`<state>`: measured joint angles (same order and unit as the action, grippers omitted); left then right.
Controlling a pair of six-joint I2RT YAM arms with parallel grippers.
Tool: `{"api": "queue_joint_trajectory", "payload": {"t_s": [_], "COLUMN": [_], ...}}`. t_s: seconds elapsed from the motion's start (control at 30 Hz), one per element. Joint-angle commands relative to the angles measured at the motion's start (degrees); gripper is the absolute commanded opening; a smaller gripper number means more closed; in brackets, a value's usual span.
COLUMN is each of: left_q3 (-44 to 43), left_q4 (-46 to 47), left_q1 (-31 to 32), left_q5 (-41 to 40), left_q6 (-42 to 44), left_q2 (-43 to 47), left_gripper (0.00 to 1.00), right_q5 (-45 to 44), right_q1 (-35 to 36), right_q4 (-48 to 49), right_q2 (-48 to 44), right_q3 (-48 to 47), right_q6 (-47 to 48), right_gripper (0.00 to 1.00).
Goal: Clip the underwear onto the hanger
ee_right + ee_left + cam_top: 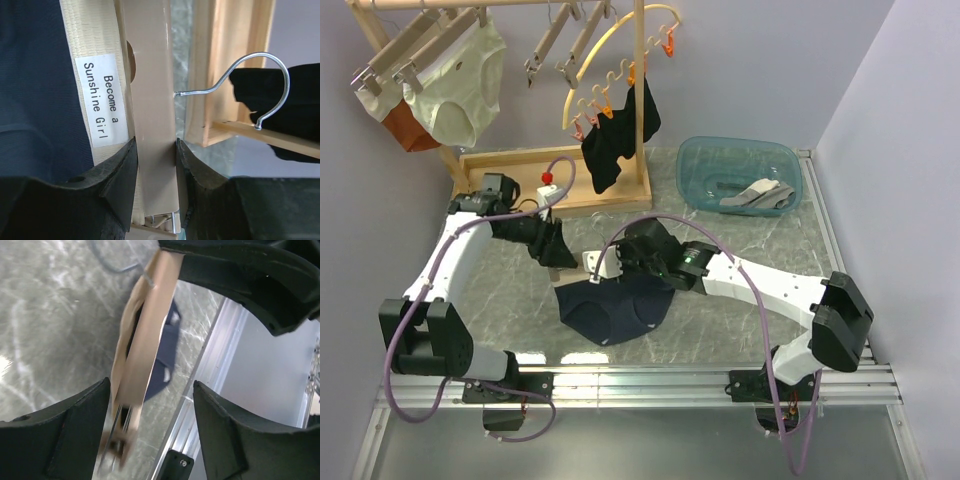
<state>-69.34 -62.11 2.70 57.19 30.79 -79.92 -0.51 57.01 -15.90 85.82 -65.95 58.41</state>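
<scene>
The navy underwear (615, 310) is held up above the marble table between the two arms. Its beige waistband (95, 60) carries a white label and lies along the hanger (150, 75), a light-wood bar with a wire hook (250, 82). My right gripper (156, 145) is shut on that bar, and shows over the waistband in the top view (620, 262). My left gripper (150, 390) stands open around the bar's other end (145, 340). There a blurred metal clip (117, 432) hangs close to the left finger (75, 435), well apart from the other finger. In the top view the left gripper (558, 252) sits at the hanger's left end.
A wooden rack with a tray base (520, 165) stands at the back left, carrying cream briefs (460, 80), spare bar hangers (560, 40) and a yellow curved hanger with a black garment (615, 135). A blue basin (740, 175) sits at the back right. An aluminium rail (650, 380) edges the front.
</scene>
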Motion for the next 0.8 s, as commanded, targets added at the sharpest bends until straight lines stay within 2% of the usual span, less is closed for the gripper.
{"api": "queue_joint_trajectory", "payload": {"t_s": [0.0,0.1,0.33,0.5,0.57,0.6,0.63,0.67,0.73,0.77], "left_q3": [0.70,0.61,-0.97,-0.71,-0.62,-0.79,-0.97,-0.88,-0.62,-0.18], "left_q4": [2.96,2.96,-1.87,-2.94,-2.76,-2.41,-1.88,-1.18,1.28,2.50], "left_q1": [2.39,3.01,4.24,4.59,4.77,4.77,4.77,4.68,4.51,4.25], "left_q5": [-1.02,-1.55,-0.59,-0.59,-0.59,-0.67,-0.67,-1.37,-2.60,-4.70], "left_q6": [-2.31,-2.14,2.61,3.76,3.40,2.53,1.83,0.69,-2.74,-4.40], "left_q2": [2.05,1.79,-0.50,-0.41,0.11,0.46,0.81,2.04,3.80,5.63], "left_gripper": [0.72,0.67,0.44,0.35,0.22,0.12,0.07,0.01,0.00,0.00], "right_q5": [-2.82,-3.70,-4.85,-5.29,-5.64,-6.77,-7.48,-8.35,-9.50,-9.94], "right_q1": [1.69,2.49,3.54,3.45,3.45,3.37,3.54,3.54,3.45,3.28], "right_q4": [4.74,4.56,5.62,6.49,6.58,6.58,7.11,6.94,7.55,7.55], "right_q2": [-3.64,-4.34,-5.40,-5.84,-5.49,-5.23,-4.96,-4.87,-5.14,-5.49], "right_q3": [-0.05,-0.05,0.74,1.53,1.36,1.01,0.83,0.39,0.21,0.30], "right_q6": [1.44,2.05,3.37,3.90,3.73,3.38,2.85,2.24,2.06,2.14], "right_gripper": [0.00,0.00,0.00,0.00,0.00,0.00,0.03,0.24,0.56,0.82]}}
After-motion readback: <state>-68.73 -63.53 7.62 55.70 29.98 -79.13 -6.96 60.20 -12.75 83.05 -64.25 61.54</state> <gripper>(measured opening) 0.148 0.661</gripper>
